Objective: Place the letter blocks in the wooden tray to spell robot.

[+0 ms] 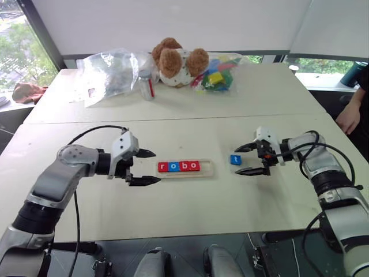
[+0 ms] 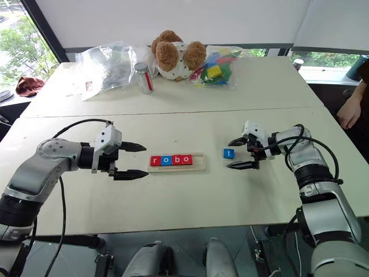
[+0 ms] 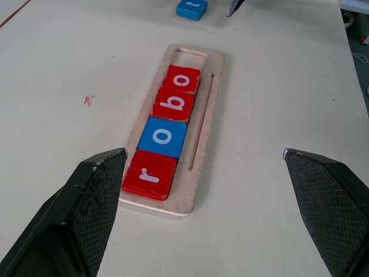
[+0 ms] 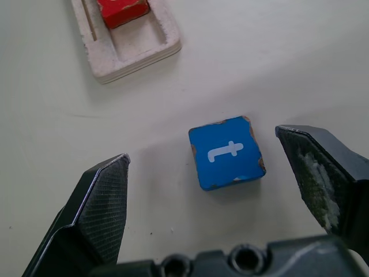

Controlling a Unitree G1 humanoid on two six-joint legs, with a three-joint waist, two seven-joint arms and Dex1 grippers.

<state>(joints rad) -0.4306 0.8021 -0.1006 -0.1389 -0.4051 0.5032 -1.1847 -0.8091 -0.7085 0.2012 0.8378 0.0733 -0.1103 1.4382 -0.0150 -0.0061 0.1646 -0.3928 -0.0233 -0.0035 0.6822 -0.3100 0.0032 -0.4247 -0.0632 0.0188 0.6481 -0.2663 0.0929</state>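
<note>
Right wrist view: right gripper jaws spread wide astride blue "t" block at frame centre, wooden tray upper left with end slot vacant; uneven closing may skew or flick the tile.

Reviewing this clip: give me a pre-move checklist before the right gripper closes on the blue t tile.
1. Long pale wooden tray holds r, o, b, o in order: ok.
2. Last slot free: ok.
3. Small blue square t tile lies flat on the white table, apart from the tray: ok.
4. Right gripper open, fingers either side of the tile: ok.
5. Left gripper open, off the tray: ok.
</note>
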